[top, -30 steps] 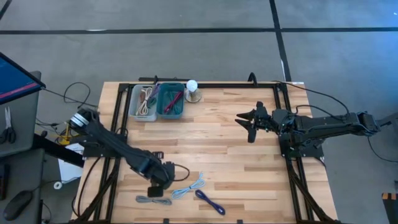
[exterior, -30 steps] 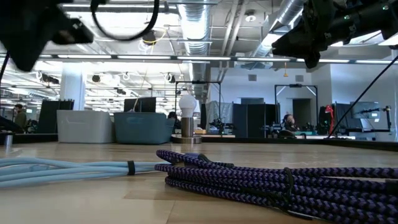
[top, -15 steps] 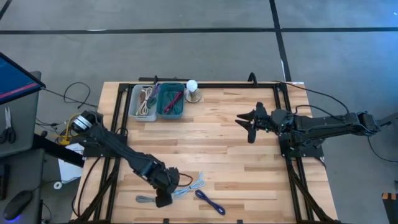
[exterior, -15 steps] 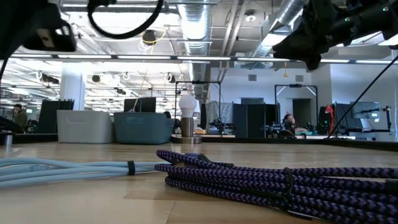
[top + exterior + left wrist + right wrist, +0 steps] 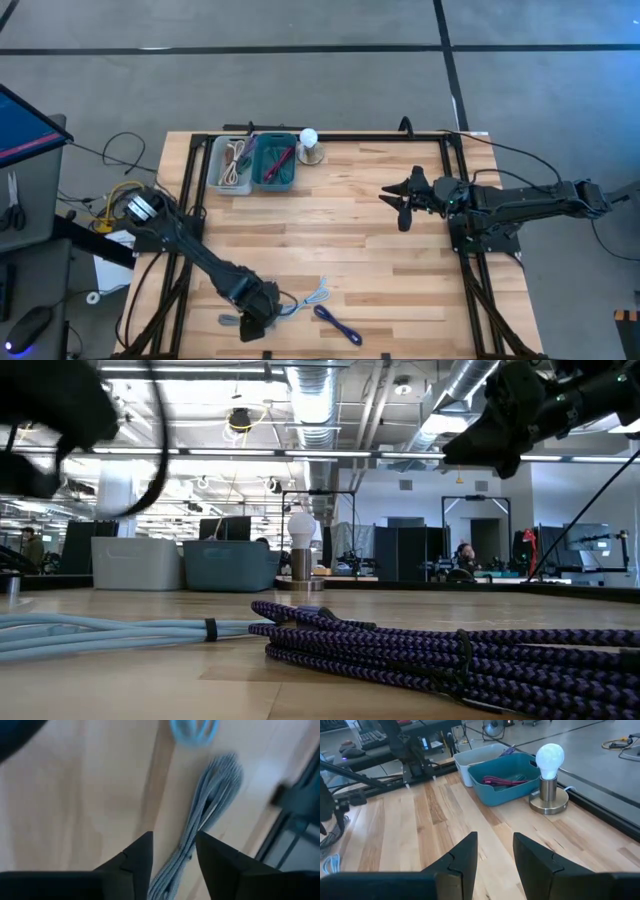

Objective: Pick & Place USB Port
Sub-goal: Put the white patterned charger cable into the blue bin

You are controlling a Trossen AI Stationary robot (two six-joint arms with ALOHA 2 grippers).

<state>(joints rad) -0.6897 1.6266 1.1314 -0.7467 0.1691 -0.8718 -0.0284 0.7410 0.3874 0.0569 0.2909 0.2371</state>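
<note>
Your left hand (image 5: 250,325) hovers with its fingers apart directly above the coiled grey braided USB cable (image 5: 197,840) on the wooden tabletop (image 5: 350,230), the cable lying between the fingertips, while your right hand (image 5: 392,197) waits well away, fingers parted.

left gripper (image 5: 252,326): moved from beside the grey cable (image 5: 232,320) toward the table's near edge, now directly over that cable's bundle, fingers parted either side of it in left wrist view.
</note>
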